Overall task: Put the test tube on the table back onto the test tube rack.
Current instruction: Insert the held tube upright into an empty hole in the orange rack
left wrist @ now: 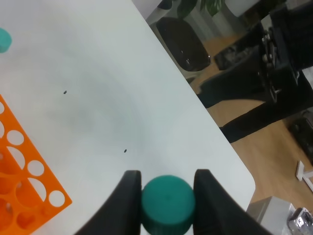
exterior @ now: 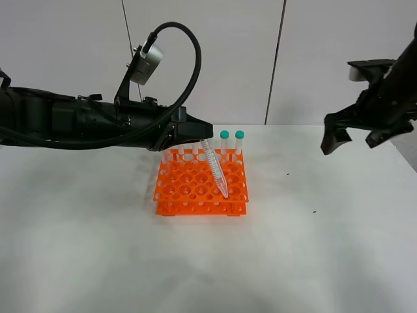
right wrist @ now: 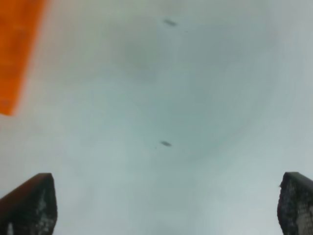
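Test tube (exterior: 215,167) hangs tilted from the left gripper (exterior: 203,138) in the high view, its tip slanting down over the front-right holes of the test tube rack (exterior: 189,189). The left wrist view shows fingers (left wrist: 128,198) clamped on its teal cap. In the right wrist view, the right gripper (right wrist: 166,210) gapes wide and empty above the table (right wrist: 195,98).

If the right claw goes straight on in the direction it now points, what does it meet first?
Most likely the bare table. The right claw is open, and its wrist view shows only white tabletop straight ahead; the test tube rack lies off to one side of that line.
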